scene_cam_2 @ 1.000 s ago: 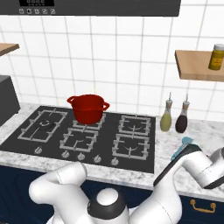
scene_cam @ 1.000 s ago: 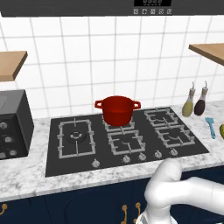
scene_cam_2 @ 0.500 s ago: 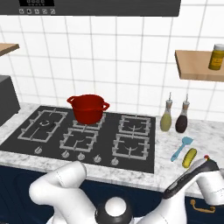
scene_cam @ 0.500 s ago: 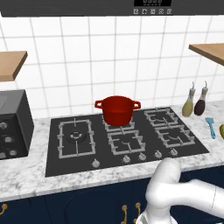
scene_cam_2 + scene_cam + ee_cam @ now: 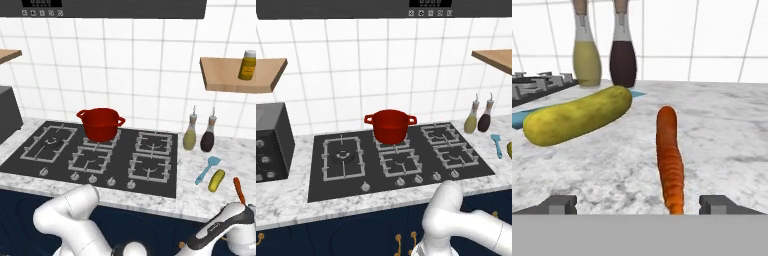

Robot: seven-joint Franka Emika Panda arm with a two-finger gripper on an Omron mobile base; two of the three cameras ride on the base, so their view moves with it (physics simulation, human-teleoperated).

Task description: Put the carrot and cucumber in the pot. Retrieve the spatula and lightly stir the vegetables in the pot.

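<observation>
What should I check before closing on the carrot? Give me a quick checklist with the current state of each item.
1. Jaws open: ok, the gripper stands wide.
2. Carrot between the fingertips: ok, its near end lies close to the right one.
3. Cucumber out of the grip: ok, it lies apart, to the carrot's left.
4. Spatula out of the way: ok, behind the cucumber.
5. Pot ready: ok, uncovered on the stove.
6. Fingertips low enough to grip: cannot tell.
</observation>
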